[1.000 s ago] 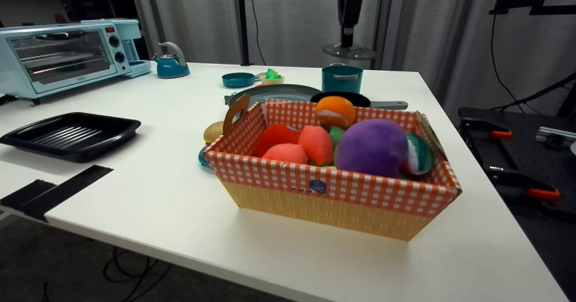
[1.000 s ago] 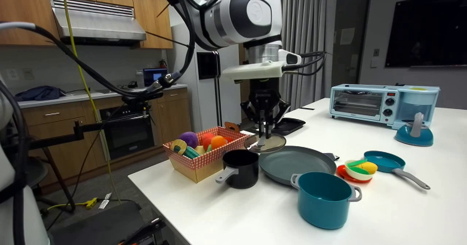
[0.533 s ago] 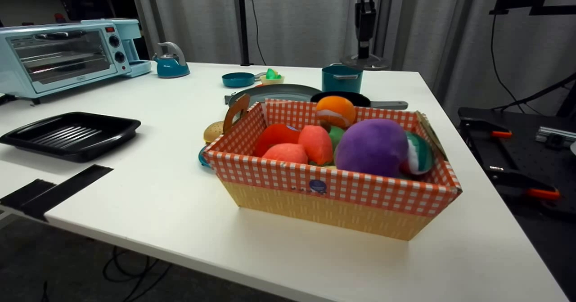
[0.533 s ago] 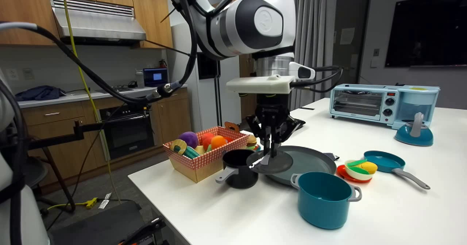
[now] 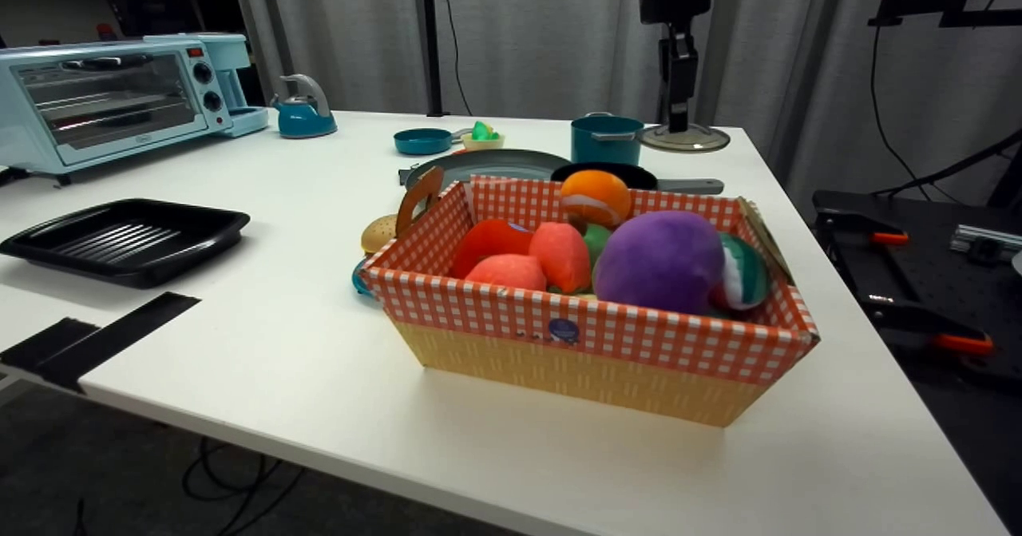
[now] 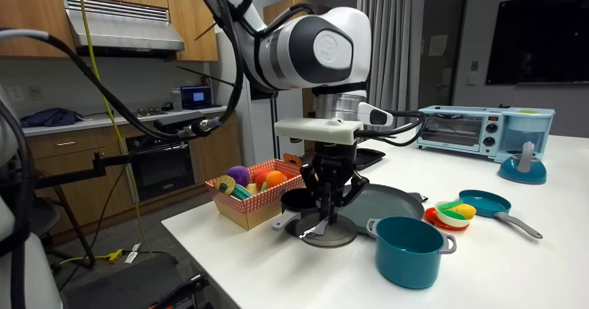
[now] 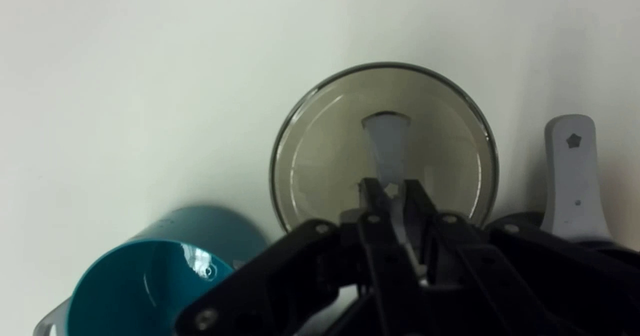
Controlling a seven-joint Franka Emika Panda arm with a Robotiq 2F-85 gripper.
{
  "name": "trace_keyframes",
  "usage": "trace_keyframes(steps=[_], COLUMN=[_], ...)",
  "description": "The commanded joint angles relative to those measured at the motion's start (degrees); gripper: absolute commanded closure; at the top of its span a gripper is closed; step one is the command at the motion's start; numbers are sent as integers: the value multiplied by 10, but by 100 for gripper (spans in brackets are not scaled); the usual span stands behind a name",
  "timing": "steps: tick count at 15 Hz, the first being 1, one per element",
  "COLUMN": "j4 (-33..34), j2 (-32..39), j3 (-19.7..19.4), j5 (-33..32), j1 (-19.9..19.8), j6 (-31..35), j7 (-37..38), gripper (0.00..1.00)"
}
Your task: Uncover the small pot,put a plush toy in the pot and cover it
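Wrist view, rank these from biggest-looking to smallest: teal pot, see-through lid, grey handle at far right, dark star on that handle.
1. See-through lid and teal pot: order unsure, as the frame cuts off the pot
2. Grey handle
3. Dark star

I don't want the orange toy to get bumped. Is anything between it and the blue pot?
Yes. Between the orange toy and the blue pot come the basket's checkered side, then the black pan. The pot is open; the claw holds a lid beside it.
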Motion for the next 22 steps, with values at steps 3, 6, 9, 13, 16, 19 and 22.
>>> trace_keyframes(steps=[3, 6, 9, 13, 16, 19, 22], j4=[13, 28, 52, 81, 87, 86, 85], j2=[49, 80, 99, 111, 121, 128, 134], j3=[1, 5, 8, 8, 8, 8, 7], j5=[-6, -5, -16, -21, -25, -27, -31], j1=[-3, -1, 1, 1, 3, 4, 4], j6=[47, 63, 70, 65, 67, 62, 59], j7=[2, 3, 14, 19, 23, 31, 40], gripper=[96, 96, 96, 96, 96, 60, 45])
